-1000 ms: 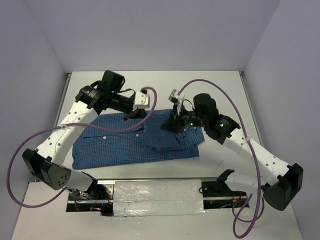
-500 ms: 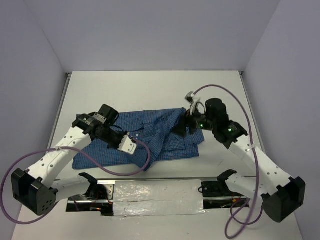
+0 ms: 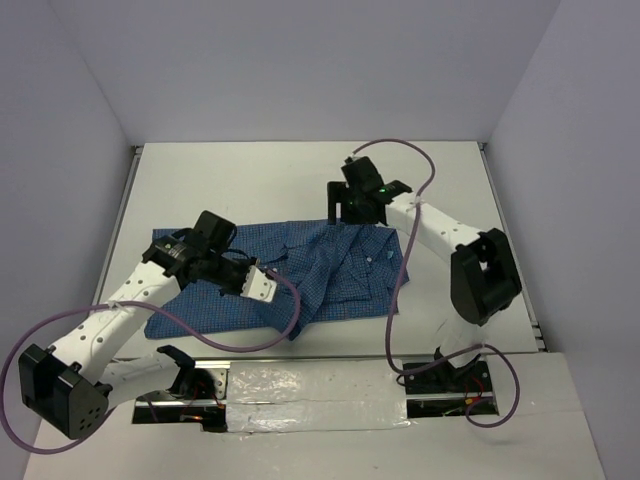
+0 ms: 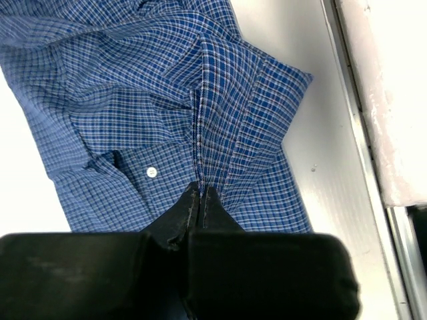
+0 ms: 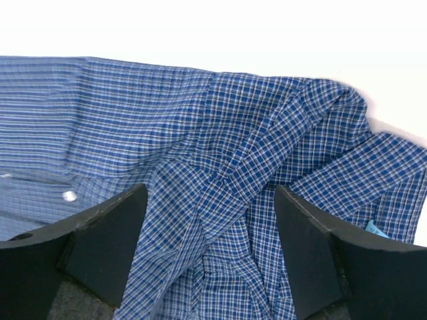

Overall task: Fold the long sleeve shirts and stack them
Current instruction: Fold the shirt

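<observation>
Tabletop (image 3: 300,180): wrist view shows left claw (image 4: 200,191) pinching shirt (image 4: 133,100).

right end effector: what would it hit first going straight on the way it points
Probably the bunched blue finely checked cloth shirt, which lies framed by the open right end effector; depth is unclear.

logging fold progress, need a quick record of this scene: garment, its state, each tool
garment: one blue checked shirt on the white table
shirt state: rumpled, with a ridge of cloth drawn up; not neatly folded
left tool: shut, pinching a fold of the shirt
right tool: open over the shirt's far edge, holding nothing
stack: none yet, only one garment in view
</observation>
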`<state>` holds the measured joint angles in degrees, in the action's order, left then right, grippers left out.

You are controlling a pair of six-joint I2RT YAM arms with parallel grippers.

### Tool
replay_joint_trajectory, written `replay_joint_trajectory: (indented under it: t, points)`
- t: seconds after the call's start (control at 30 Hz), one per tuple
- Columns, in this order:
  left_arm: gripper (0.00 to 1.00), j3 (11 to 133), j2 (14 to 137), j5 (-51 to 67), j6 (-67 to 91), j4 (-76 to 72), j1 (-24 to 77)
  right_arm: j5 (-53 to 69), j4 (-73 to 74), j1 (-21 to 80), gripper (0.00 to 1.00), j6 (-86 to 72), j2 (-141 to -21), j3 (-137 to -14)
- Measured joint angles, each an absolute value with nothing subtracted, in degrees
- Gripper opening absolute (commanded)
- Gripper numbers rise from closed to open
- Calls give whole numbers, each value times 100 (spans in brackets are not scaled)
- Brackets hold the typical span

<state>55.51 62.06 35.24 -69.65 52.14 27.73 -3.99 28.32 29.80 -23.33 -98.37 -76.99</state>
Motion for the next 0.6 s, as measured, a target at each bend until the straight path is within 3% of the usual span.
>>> replay_joint_trajectory:
  t: [0.27,0.6]
  points:
    - [0,5398,6160,3516,-6836,5054,2779,-1041,3223,3433,73,-2331,-10541,-7839]
    - [0,5398,6143,3457,-6648,4864,2781,-1391,3301,3404,49,-2362,-10455,-7323]
